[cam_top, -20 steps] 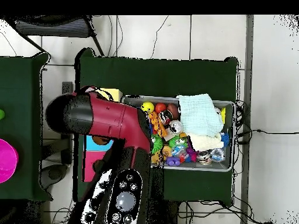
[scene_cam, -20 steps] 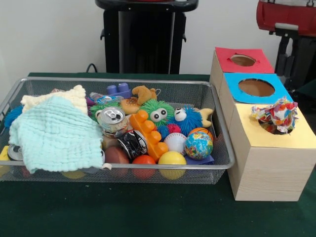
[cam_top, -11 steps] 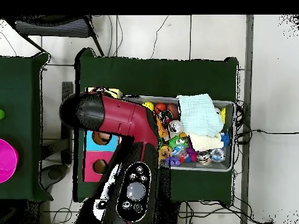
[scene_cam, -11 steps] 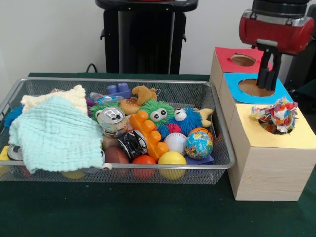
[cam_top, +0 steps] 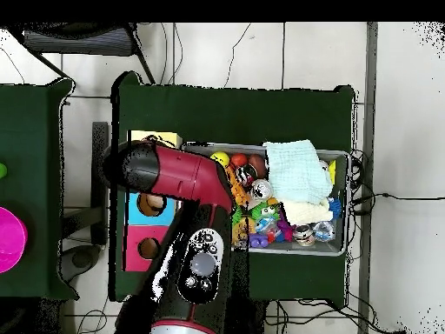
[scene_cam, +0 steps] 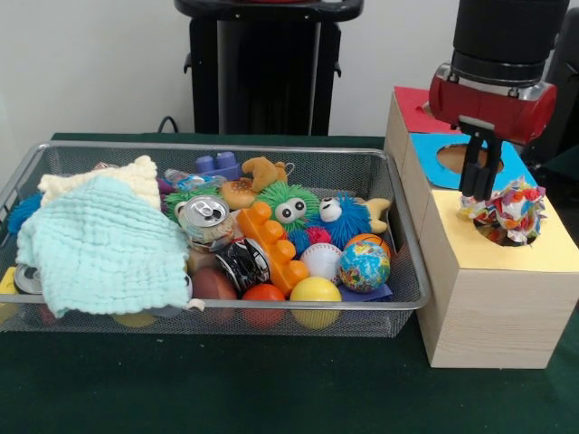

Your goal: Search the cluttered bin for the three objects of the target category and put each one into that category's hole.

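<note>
Front view shows the hand hanging down from the red and black arm. It sits over the wooden box, near the edge where the blue top meets the yellow top. Its dark fingers look close together with nothing between them, so the hand looks closed and empty. Its tip is just beside a crumpled colorful paper ball. That ball sits in the hole of the yellow top, sticking up out of it. The hand and the ball look very close, but I cannot tell if they touch.

Behind the yellow top is the blue top with a round hole, and behind that the red top.

Beside the box is a wire mesh bin on the green tabletop. It is full of toys. A globe ball lies near the box side, next to a white baseball and a yellow ball. An orange building block lies tilted in the middle. A green fuzzy toy with eyes and a blue fuzzy toy sit behind it. A silver can stands roughly upright. A light green cloth covers the left end of the bin.

Overhead view shows the arm covering most of the yellow top.
</note>
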Motion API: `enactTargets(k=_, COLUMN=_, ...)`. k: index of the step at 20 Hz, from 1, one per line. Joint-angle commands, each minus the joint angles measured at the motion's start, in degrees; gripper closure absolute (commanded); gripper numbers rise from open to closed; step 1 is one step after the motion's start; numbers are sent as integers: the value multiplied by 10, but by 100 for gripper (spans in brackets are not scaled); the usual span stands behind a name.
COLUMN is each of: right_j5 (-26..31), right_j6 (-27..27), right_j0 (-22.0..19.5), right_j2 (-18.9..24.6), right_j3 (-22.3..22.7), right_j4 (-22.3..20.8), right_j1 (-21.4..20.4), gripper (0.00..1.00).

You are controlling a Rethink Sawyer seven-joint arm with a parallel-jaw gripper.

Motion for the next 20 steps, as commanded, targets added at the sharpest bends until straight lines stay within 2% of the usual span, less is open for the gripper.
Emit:
enactTargets(k=1, right_j5=11, right_j6=111, right_j0=8, right_j2=45, right_j3=48, right_j4=23, right_j1=-1, gripper=100)
enactTargets(k=5, right_j5=39, right_j6=109, right_j0=7, right_j2=41, right_j3=43, right_j4=25, right_j1=-20, gripper=100)
enactTargets(k=10, right_j5=50, right_j6=103, right_j0=2, right_j2=51, right_j3=38, right_j4=31, right_j1=-24, gripper=100)
enactTargets(k=13, right_j5=70, right_j6=106, right_j0=6, right_j2=41, right_j3=33, right_j4=29, right_j1=-34, gripper=100)
enactTargets(k=20, right_j5=37, right_j6=98, right_j0=-1, right_j2=56, right_j3=49, right_j4=36, right_j1=-19, gripper=100)
